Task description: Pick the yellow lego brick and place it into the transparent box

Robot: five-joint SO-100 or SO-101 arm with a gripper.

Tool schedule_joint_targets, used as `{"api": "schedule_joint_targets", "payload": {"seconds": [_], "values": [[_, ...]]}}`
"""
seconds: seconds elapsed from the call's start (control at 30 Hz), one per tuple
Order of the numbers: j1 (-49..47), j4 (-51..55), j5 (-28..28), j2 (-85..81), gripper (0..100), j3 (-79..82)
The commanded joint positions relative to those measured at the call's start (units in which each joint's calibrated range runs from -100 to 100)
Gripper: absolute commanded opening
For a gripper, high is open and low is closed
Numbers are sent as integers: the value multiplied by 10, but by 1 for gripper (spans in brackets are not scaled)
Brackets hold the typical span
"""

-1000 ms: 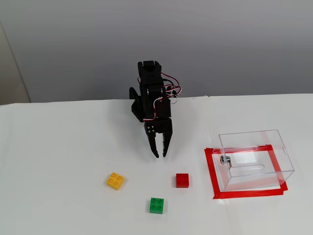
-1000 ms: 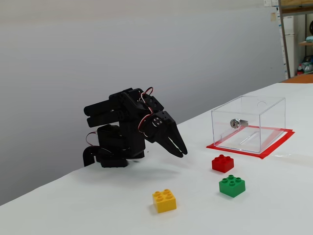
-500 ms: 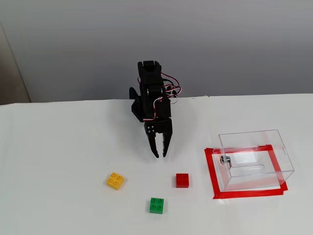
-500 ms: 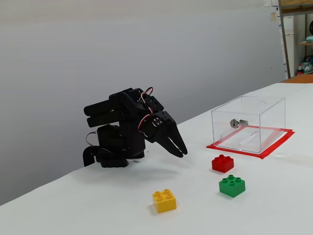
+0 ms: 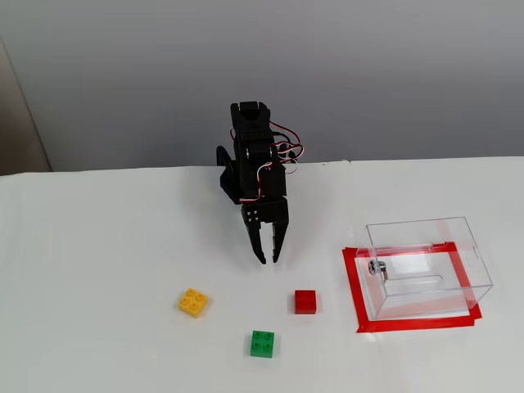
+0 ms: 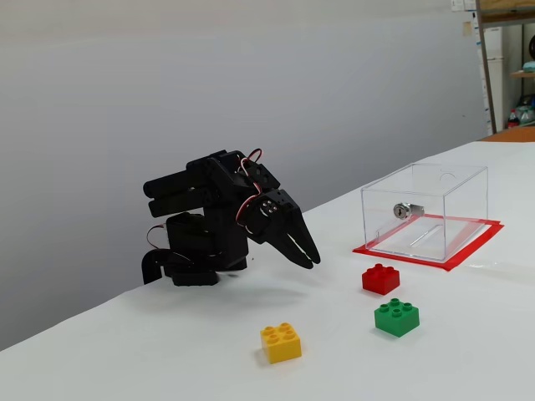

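The yellow lego brick (image 5: 193, 302) (image 6: 281, 342) lies on the white table, studs up, with nothing touching it. The transparent box (image 5: 426, 266) (image 6: 425, 210) stands inside a red tape frame at the right, with a small metal knob on its side wall. My black gripper (image 5: 268, 259) (image 6: 311, 260) hangs folded near the arm's base, its fingers pointing down above the table. The fingers are together and hold nothing. In a fixed view the gripper sits up and to the right of the yellow brick, well apart from it.
A red brick (image 5: 305, 301) (image 6: 380, 279) and a green brick (image 5: 263, 343) (image 6: 396, 317) lie between the yellow brick and the box. A red tape frame (image 5: 357, 295) marks the box's spot. A grey wall stands behind the table.
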Motion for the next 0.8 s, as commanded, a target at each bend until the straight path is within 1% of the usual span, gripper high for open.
{"api": "schedule_joint_targets", "payload": {"seconds": [0.0, 0.77], "values": [[3, -2, 0, -7, 7, 6], [2, -2, 0, -7, 7, 6]]}}
